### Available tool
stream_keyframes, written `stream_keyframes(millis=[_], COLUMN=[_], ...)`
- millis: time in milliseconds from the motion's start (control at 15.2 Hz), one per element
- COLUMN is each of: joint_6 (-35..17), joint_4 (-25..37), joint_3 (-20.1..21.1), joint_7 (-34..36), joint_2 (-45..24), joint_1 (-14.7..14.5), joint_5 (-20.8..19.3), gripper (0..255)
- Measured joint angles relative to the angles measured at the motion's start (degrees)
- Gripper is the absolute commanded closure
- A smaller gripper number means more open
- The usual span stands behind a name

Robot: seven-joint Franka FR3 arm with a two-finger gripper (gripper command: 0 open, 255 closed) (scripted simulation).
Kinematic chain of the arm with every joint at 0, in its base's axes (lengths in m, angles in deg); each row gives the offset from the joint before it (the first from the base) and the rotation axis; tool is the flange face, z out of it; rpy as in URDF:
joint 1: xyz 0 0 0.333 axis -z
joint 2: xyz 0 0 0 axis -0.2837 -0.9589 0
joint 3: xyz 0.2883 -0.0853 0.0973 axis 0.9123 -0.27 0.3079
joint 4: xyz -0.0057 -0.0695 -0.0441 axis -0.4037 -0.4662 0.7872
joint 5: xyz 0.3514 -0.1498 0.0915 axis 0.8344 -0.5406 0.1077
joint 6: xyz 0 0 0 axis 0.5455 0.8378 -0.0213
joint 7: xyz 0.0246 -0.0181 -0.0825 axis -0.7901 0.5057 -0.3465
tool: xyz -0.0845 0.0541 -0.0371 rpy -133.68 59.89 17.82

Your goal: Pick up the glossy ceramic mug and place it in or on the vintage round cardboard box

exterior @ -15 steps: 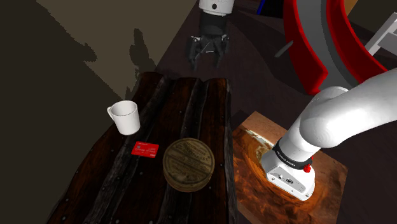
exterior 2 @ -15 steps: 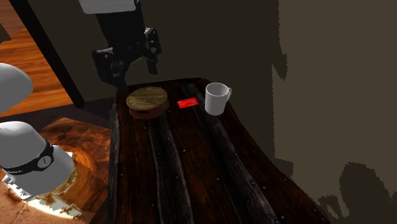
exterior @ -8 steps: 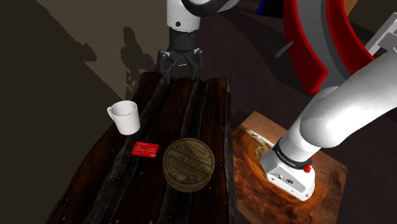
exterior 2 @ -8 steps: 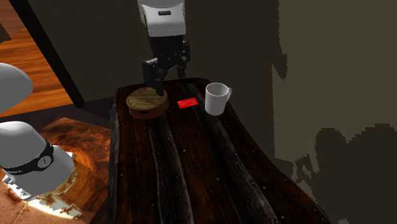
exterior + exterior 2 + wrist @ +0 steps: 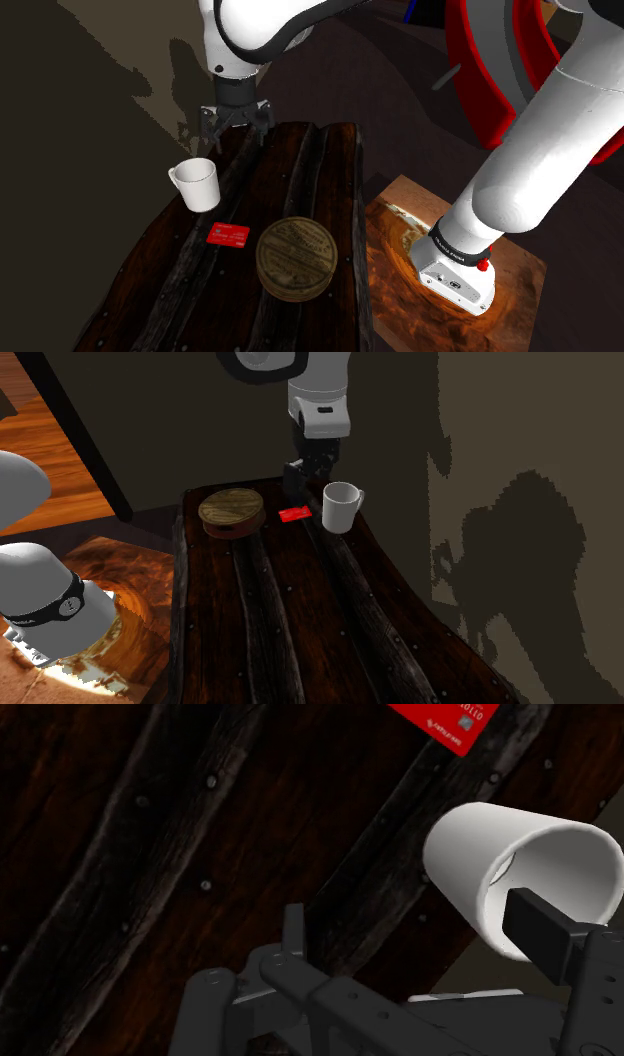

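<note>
Arm (image 5: 540,150): in the last second it has swung in from beyond the worktop's end and now reaches over the boards. Each half second has brought the gripper nearer the mug. Judged an approach well under way, with the grasp not yet begun.

Worktop (image 5: 300,170): dark planks, nothing on it moved over that second.

Box (image 5: 294,257) (image 5: 231,510): round, brown, lid on. It sits by the long edge on the stand's side, well apart from the gripper. Untouched.

Mug (image 5: 198,184) (image 5: 340,506): white, upright, mouth open upward. It stands at the long edge away from the stand, same spot as a second ago.

Gripper (image 5: 236,125) (image 5: 305,477): fingers spread wide, nothing between them, touching nothing. It hangs above the worktop close beside the mug, not yet centred over it. In the wrist view the gripper (image 5: 415,939) has one finger crossing in front of the mug's (image 5: 510,864) rim. The exterior views put it higher than the mug, so I read that as overlap, not contact. Next it probably needs a small sideways shift, then a descent.

Card (image 5: 228,236) (image 5: 294,514) (image 5: 445,722): red, flat, between mug and box. Not in the way.
</note>
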Motion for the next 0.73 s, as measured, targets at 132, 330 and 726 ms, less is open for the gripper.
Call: stream_keyframes(millis=[132,330,726], joint_6=[-0.6,-1.18,-4.38], joint_4=[3.32,9.07,9.3], joint_3=[0.43,0.44,0.02], joint_7=[2.94,7.18,9.0], joint_2=[-4.46,-11.73,-15.6], joint_1=[-1.01,-3.14,-4.44], joint_5=[-2.07,-5.42,-7.25], gripper=[0,0,0])
